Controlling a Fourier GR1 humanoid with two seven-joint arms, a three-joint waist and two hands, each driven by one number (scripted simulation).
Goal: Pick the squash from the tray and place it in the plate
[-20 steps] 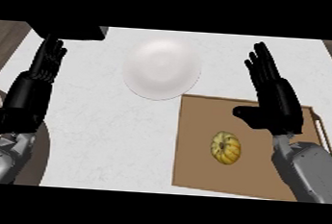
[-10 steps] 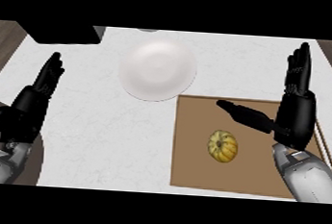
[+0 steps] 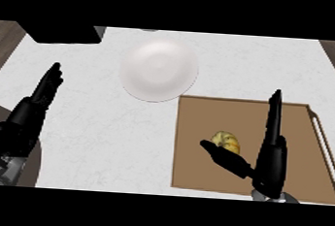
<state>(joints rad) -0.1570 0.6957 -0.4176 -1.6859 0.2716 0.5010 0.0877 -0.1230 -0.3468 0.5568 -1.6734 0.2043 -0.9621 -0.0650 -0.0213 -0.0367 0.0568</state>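
Right hand (image 3: 271, 157) was open: fingers straight and together, pointing away from the robot, thumb spread out to the left. It was not closed on anything.

Versus half a second ago, the hand had come in from the tray's right side, closer to the robot and further left, and it now showed edge-on. The thumb, which had been up near the tray's far edge, now sat at the near-left side of the squash (image 3: 228, 139). Couldn't tell whether it touched. The squash hadn't moved on the tray (image 3: 195, 177).

Left hand (image 3: 22, 125) was open with fingers up, at the left side of the view, about where it was before.

The squash was small, yellow and ribbed, with a darker centre. It lay roughly mid-tray, left of the right hand's fingers, and its near part was partly covered by the thumb.

The tray was brown and flat, with a long handle slot (image 3: 327, 149) along its right edge. Bare tray showed left of the squash and beyond it.

The plate (image 3: 160, 70) was white, on the counter (image 3: 104, 140), just beside the tray's far-left corner. Open counter ran between the left hand and the tray. A black box (image 3: 64, 33) sat at the far-left edge, apart from the plate.
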